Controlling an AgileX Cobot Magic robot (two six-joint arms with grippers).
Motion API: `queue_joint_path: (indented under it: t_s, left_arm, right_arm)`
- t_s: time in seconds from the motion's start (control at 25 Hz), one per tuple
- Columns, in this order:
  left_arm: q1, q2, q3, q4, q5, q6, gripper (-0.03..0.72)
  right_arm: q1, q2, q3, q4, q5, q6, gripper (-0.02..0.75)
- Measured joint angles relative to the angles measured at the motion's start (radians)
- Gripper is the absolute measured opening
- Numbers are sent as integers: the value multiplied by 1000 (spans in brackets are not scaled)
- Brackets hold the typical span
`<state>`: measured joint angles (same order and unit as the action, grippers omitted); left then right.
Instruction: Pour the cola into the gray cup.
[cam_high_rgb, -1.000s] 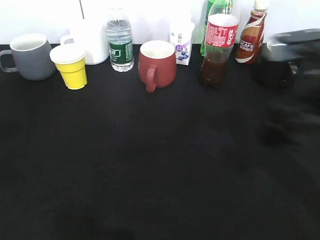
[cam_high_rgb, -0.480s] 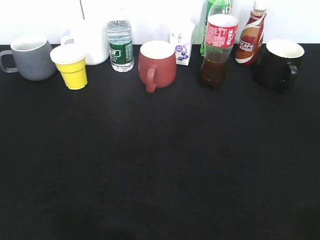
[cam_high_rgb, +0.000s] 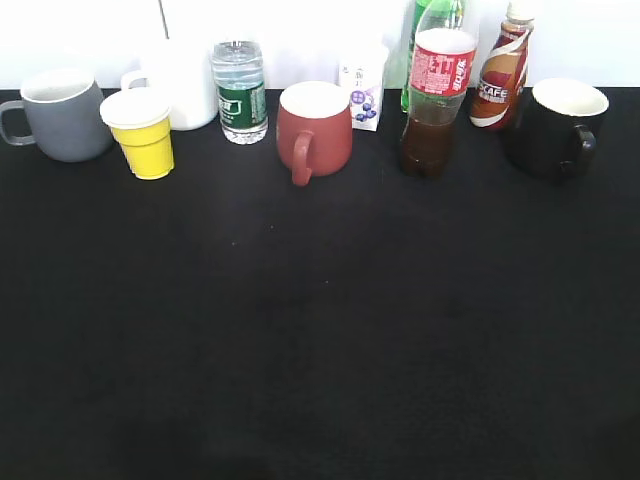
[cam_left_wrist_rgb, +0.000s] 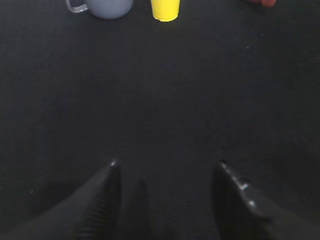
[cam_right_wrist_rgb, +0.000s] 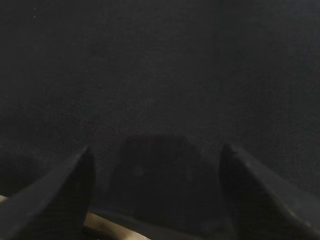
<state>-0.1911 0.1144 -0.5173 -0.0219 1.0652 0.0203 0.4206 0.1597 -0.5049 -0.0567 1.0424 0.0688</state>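
The cola (cam_high_rgb: 433, 105), a clear bottle with dark liquid and a red label, stands upright at the back right of the black table. The gray cup (cam_high_rgb: 62, 114) stands at the back left, handle to the left; it also shows at the top of the left wrist view (cam_left_wrist_rgb: 105, 7). Neither arm shows in the exterior view. My left gripper (cam_left_wrist_rgb: 167, 167) is open and empty over bare black cloth, well short of the gray cup. My right gripper (cam_right_wrist_rgb: 157, 152) is open and empty over bare cloth, with no object in its view.
Along the back stand a yellow paper cup (cam_high_rgb: 143, 132), a white mug (cam_high_rgb: 180, 82), a water bottle (cam_high_rgb: 239, 90), a red mug (cam_high_rgb: 314, 128), a small carton (cam_high_rgb: 362, 84), a green bottle (cam_high_rgb: 430, 14), a coffee bottle (cam_high_rgb: 503, 66) and a black mug (cam_high_rgb: 558, 126).
A blurred dark arm at the right edge, over the black mug, has withdrawn out of the exterior view. The objects have not moved.
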Motion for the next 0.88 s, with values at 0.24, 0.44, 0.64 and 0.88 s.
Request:
queue_joint_path:
  t_s: [0.24, 0.44, 0.64, 0.88]
  left_arm:
    - [207, -98, 0, -1, -1, 0, 326]
    - [213, -122, 0, -1, -1, 0, 231]
    - [213, -122, 0, -1, -1, 0, 223]
    - [213, -122, 0, -1, -1, 0, 223]
  right_arm:
    - [-404, -81, 0, 2, -1, 0, 585]
    - [-432, -168, 0, 1, 0, 0, 585]
    - [-432, -168, 0, 1, 0, 0, 585]
    - [-432, -168, 0, 1, 0, 0, 585]
